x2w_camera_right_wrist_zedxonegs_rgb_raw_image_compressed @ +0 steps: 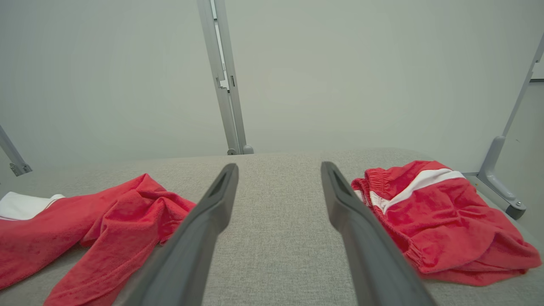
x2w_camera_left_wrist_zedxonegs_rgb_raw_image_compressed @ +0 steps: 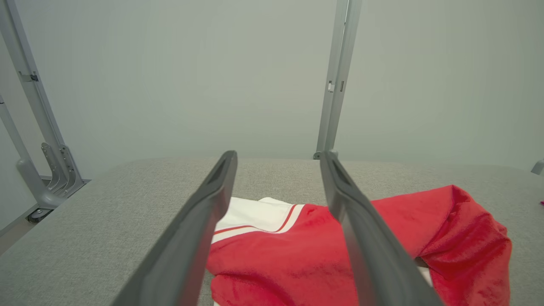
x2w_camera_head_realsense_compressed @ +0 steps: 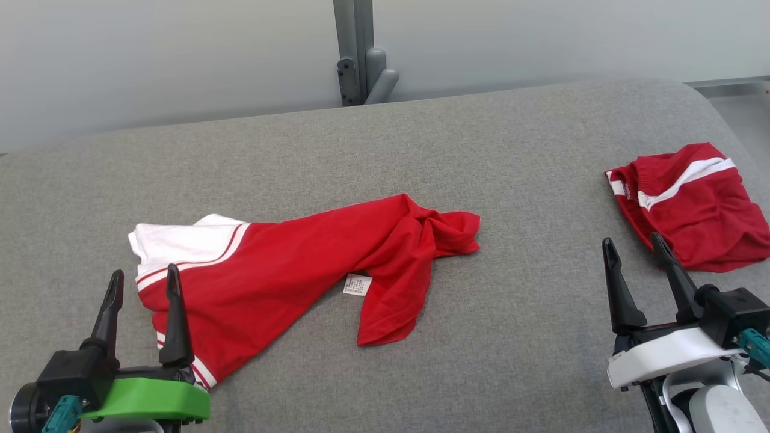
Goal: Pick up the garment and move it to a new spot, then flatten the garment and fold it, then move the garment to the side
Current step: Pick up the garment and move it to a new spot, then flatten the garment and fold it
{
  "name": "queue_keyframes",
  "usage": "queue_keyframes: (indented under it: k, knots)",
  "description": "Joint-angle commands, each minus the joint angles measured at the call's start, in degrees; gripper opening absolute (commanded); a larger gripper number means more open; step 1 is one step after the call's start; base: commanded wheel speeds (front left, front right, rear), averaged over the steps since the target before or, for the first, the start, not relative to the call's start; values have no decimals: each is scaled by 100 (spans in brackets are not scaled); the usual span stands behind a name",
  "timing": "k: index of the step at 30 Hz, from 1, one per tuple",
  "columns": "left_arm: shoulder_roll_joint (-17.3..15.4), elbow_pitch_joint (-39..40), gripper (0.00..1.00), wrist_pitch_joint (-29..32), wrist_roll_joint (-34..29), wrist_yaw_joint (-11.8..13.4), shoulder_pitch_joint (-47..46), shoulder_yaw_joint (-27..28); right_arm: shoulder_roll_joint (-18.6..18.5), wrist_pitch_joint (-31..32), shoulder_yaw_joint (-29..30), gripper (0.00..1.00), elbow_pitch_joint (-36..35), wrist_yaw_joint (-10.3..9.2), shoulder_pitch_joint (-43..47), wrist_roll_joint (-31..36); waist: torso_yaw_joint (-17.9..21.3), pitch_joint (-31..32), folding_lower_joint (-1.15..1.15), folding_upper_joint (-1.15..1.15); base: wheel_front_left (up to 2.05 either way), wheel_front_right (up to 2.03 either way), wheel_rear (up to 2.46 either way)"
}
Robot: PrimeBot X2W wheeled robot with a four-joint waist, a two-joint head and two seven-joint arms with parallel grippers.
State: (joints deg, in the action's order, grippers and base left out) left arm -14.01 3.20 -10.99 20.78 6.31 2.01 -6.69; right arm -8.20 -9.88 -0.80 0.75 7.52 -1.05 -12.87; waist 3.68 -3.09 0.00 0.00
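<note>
While my left hand (x2w_camera_head_realsense_compressed: 145, 270) sits open and empty at the white-striped left end of the red garment (x2w_camera_head_realsense_compressed: 289, 264), my right hand (x2w_camera_head_realsense_compressed: 631, 239) is open too, empty, just short of the red shorts (x2w_camera_head_realsense_compressed: 692, 204). Garment lies crumpled in the middle of the grey table (x2w_camera_head_realsense_compressed: 421, 138), right end bunched, white label (x2w_camera_head_realsense_compressed: 357, 284) showing. Shorts sit well apart, near the table's right edge.

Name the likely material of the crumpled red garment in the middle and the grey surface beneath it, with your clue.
Garment: thin knit fabric, probably jersey, matte; it drapes and wrinkles softly. Surface: woven upholstery cloth, perhaps over padding; flecked grey weave, rounded far edge.
</note>
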Motion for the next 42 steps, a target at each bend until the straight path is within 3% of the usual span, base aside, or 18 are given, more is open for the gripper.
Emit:
queue_keyframes:
  k: [1, 31, 35, 42]
  knots:
    - [-29, 29, 100, 19, -8, 23, 89, 0, 0, 21, 22, 100, -47, -7, 80, 50, -30, 51, 0, 0, 0, 0, 0]
    - [-157, 105, 100, 158, 54, 174, -9, -6, 125, 120, 100, 100, -258, -7, 140, 22, -68, -52, 0, 0, 0, 0, 0]
    - [-189, 115, 100, 280, 150, 266, -125, 124, 148, 110, -13, 100, -308, -6, 17, 11, 44, -260, 0, 0, 0, 0, 0]
    - [-377, -475, 100, 890, 603, 51, -806, 289, 129, -10, -164, 100, -310, -7, -245, -29, 266, -960, 0, 0, 0, 0, 0]
